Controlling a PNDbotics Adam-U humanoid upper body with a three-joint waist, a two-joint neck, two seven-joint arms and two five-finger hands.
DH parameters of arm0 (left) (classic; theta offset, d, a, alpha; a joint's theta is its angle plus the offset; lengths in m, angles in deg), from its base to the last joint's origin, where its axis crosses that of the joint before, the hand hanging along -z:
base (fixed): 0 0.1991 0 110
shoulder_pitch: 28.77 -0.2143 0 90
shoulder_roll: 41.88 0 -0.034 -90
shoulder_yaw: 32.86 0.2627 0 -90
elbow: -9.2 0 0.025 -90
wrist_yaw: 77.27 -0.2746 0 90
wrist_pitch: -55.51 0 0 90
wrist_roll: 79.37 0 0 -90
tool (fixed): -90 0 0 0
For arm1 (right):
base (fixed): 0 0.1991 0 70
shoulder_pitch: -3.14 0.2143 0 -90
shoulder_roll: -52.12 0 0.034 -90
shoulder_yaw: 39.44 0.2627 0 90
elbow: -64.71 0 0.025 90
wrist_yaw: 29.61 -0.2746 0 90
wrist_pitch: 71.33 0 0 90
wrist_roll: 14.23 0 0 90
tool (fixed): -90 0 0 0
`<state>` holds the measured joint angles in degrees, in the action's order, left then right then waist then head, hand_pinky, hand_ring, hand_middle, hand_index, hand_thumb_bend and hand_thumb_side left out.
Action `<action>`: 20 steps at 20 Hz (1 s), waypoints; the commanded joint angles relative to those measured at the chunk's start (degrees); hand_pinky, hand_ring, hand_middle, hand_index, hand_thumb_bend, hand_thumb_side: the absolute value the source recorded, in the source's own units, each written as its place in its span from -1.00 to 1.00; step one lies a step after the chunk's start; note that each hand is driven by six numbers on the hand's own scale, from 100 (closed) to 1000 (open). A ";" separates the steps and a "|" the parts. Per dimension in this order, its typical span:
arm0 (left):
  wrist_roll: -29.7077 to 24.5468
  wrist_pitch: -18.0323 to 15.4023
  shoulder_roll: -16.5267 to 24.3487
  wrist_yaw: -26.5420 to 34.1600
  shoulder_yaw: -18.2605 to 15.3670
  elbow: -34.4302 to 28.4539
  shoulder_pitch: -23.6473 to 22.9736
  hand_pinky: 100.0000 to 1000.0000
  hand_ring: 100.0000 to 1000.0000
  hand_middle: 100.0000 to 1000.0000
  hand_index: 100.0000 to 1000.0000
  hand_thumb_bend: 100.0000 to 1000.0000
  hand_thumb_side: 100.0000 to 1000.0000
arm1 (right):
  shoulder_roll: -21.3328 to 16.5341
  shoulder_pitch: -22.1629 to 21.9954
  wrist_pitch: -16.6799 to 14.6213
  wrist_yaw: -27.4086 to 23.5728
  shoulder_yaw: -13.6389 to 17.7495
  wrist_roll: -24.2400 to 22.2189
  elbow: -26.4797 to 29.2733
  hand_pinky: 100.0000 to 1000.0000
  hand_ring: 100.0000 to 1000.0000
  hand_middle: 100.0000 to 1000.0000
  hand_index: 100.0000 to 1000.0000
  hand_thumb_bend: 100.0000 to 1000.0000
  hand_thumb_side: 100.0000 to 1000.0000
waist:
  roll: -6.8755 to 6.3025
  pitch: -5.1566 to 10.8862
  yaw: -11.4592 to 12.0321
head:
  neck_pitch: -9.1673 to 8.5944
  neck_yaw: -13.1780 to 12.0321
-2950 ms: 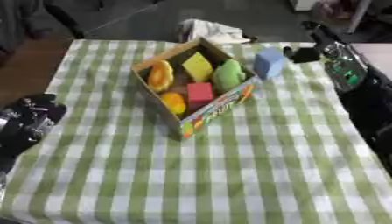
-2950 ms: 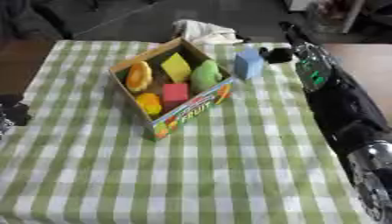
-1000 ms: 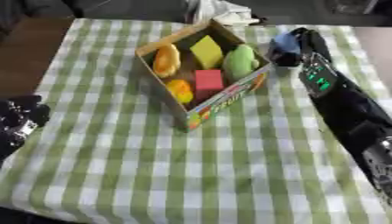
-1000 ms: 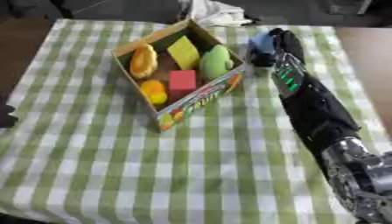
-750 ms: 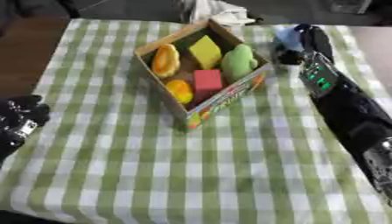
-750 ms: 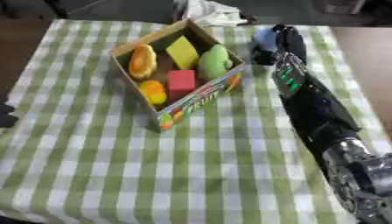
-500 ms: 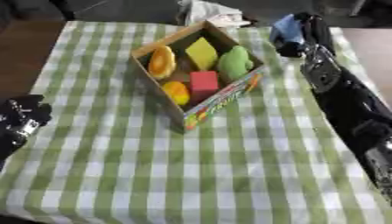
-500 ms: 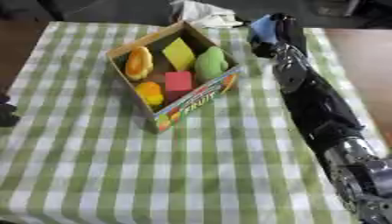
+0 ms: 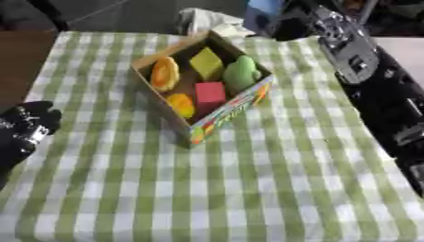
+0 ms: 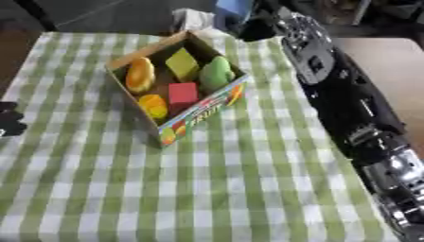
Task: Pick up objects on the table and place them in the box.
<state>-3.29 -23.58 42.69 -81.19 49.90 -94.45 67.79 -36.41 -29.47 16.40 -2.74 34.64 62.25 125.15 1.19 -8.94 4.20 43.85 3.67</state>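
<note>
Blue block (image 10: 233,8) pinched in black right hand (image 10: 258,26), aloft beyond open cardboard box (image 9: 195,131) — box lying toward the robot's left and nearer. Left hand (image 9: 29,124) idle at the table's edge (fingers curled, empty).

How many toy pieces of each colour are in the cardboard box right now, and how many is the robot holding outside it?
Orange or orange-yellow rounded pieces in the cardboard box: 2
Yellow block in the box: 1
Green rounded piece in the box: 1
Red cube in the box: 1
Blue block held up by the right hand: 1
Total: 6
</note>
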 commanded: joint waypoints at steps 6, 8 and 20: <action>-0.35 -0.05 -0.13 -0.11 0.07 -1.14 0.35 0.42 0.22 0.18 0.50 0.12 0.04 | 7.74 -0.10 -1.91 12.42 -1.73 -5.61 -2.90 0.42 0.54 0.52 0.88 -0.52 -0.25 | -0.70 1.06 0.17 | 0.27 0.48; -0.50 -0.02 -0.34 -0.06 0.21 -1.16 0.43 0.42 0.22 0.18 0.50 0.12 0.04 | 9.00 -0.05 -0.56 17.35 -0.80 -0.17 -3.36 0.48 0.63 0.66 0.97 -0.38 -0.11 | -0.78 1.07 0.17 | 0.27 0.47; -0.75 -0.05 -1.13 -0.76 0.58 -1.42 0.93 0.42 0.24 0.20 0.50 0.10 0.05 | 5.74 -9.39 3.12 6.19 2.78 18.02 17.65 0.47 0.63 0.62 0.91 -0.87 -0.53 | -0.46 1.22 -1.86 | 0.27 -1.92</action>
<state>-3.94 -23.43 41.16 -81.58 50.57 -94.59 68.01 -28.73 -39.71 19.62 7.50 36.50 79.06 138.54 0.87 -8.74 2.20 43.85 2.26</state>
